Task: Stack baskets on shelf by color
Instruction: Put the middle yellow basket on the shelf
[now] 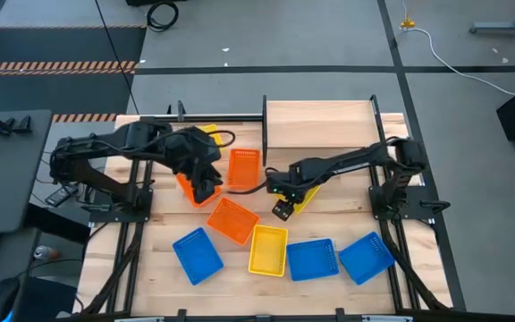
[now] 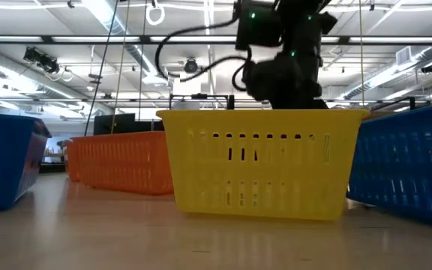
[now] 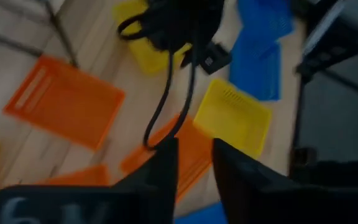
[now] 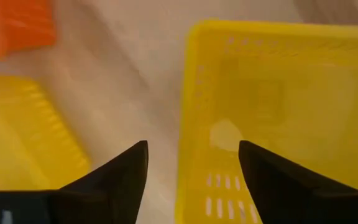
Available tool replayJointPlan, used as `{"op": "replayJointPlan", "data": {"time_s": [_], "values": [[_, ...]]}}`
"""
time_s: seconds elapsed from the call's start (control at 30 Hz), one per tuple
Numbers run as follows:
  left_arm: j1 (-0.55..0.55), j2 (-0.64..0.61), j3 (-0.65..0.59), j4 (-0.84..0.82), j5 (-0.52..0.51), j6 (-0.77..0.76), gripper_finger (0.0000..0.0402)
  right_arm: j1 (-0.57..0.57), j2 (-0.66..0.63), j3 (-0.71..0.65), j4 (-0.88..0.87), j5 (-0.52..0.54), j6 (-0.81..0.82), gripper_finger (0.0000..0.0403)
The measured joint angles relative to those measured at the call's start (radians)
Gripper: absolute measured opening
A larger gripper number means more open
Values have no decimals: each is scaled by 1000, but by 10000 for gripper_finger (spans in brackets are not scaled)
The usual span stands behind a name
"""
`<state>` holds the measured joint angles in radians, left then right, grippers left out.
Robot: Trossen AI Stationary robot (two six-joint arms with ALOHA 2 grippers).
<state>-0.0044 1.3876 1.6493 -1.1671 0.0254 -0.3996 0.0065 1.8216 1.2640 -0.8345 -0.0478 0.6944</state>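
My right gripper is open and hangs over a yellow basket near the table's middle. In the right wrist view its fingers stand either side of that basket's side wall, one over the inside and one outside, with no touch showing. My left gripper is open with a narrow gap, above an orange basket. Two more orange baskets, a yellow one and three blue ones rest on the table. The shelf stands at the far edge.
Another yellow basket lies partly under my left arm near the far edge. In the low view a yellow basket fills the middle, an orange one and blue ones flank it. Bare planks show between the shelf and the baskets.
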Motion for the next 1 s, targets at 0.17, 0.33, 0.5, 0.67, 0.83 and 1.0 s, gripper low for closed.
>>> {"op": "replayJointPlan", "data": {"time_s": [0.17, 0.33, 0.5, 0.67, 0.83, 1.0], "values": [[1, 29, -1, -42, -18, 0, 209, 0, 46, 0, -13, 18, 9, 226], [2, 51, -2, -21, -31, 44, 249, 17, 30, 0, -57, 53, -36, 140], [2, 69, -2, -12, -55, 101, 251, 45, -24, -1, -120, 24, -89, 21], [2, 80, -2, -4, -67, 104, 238, 90, -162, 40, -232, -35, -78, 30], [2, 85, -2, 38, -75, 108, 227, 125, -347, 174, -436, -32, -58, 15], [2, 85, -2, 104, -78, 108, 218, 120, -475, 373, -655, 70, -91, 15]]}}
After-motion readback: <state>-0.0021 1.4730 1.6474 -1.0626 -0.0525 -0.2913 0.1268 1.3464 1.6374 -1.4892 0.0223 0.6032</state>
